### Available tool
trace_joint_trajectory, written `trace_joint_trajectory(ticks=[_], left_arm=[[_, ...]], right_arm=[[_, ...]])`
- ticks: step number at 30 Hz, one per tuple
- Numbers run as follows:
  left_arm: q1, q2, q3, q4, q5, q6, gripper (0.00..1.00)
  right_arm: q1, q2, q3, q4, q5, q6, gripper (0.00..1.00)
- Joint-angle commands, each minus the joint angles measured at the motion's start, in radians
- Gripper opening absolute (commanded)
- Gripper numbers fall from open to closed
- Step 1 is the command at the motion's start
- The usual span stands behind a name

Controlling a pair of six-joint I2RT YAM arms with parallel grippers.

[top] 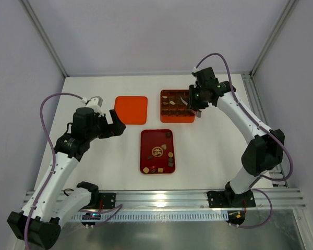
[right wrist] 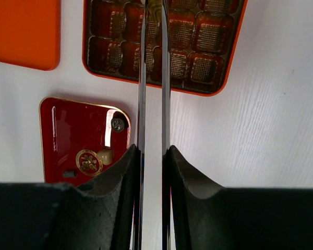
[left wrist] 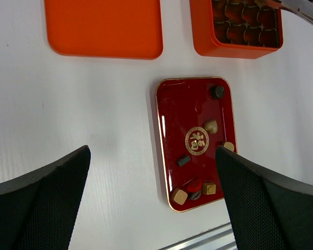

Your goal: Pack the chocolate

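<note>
Here loose chocolate pieces (left wrist: 211,125) are lying on the dark red tray (top: 146,140). The right hand (right wrist: 152,156), clenching tweezers (right wrist: 165,78), is hovering beyond the tray's far right corner, tips pointing away from it; the left hand (top: 117,123) is hovering released, left of the tray.

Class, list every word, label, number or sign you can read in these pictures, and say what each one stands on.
Only one character here is readable.
On the dark red tray, the gold round emblem in the middle bears the Chinese character 福.
The orange lid, the orange box and the metal tongs show no markings.
</note>
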Motion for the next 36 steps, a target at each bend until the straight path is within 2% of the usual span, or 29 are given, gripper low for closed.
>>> trace_joint_trajectory(ticks=[1, 14, 24, 36], left_arm=[[0.002, 0.000, 0.001, 0.015, -0.001, -0.005, 1.00], [0.001, 0.008, -0.001, 0.017, -0.003, -0.003, 1.00], [0.002, 0.008, -0.001, 0.017, 0.000, -0.003, 1.00], [0.002, 0.011, -0.001, 0.017, 0.002, -0.003, 1.00]], right_arm=[[-0.023, 0.021, 0.040, 0.079, 0.003, -0.002, 0.25], [-0.042, 0.094, 0.007, 0.147, 0.035, 0.019, 0.25], [-0.042, 0.084, -0.031, 0.161, 0.031, 0.024, 0.27], [-0.042, 0.053, -0.074, 0.178, 0.023, 0.032, 0.37]])
